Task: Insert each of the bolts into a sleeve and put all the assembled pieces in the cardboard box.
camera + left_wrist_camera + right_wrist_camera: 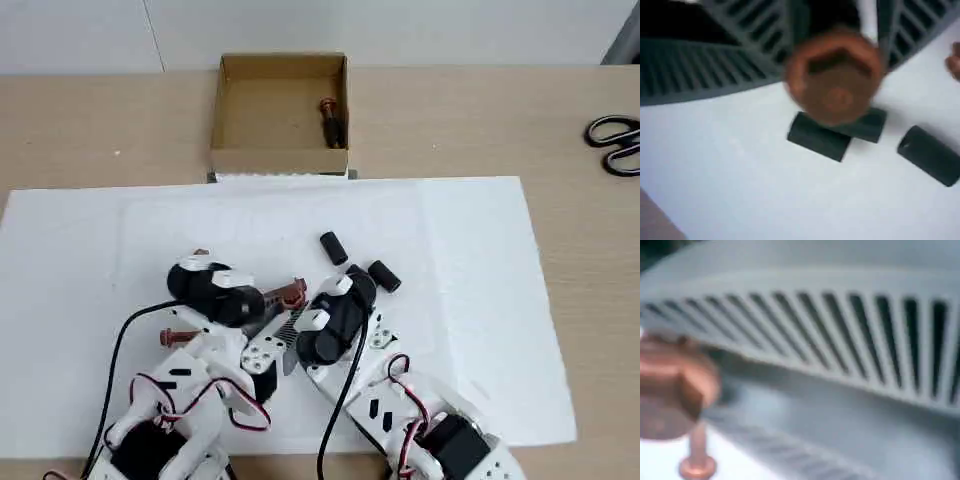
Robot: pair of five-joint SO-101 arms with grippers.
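Bolt (832, 85) is sitting right at the lens in the left wrist view, copper head toward the camera. Your left claw (285, 302) is clamped on it and holding it just above the white paper (470, 330). The right claw (288, 330) is lying close beside the held bolt; can't tell whether it's apart or together, too blurred.

Two loose black sleeves are lying on the paper just past the claws: one sleeve (333, 248) and a second sleeve (385, 276), near each other but not touching. A spare bolt (175, 337) is lying on the paper beside the left arm. The cardboard box (280, 158) is sitting on the bench (100, 120) at the paper's far edge, with one assembled piece (330, 120) resting against its right wall.

Judgement: you're working the insertion step, and roughly one piece is done.

To do it well:
- Keep the left grip firm near the head so the shank is sticking out free.
- Pick a sleeve with the right claw across its middle, leaving the bore open at both ends.
- Line up the bore and shank on one axis before pushing.
- Go slow, since a tilted sleeve is likely to jam or roll off.
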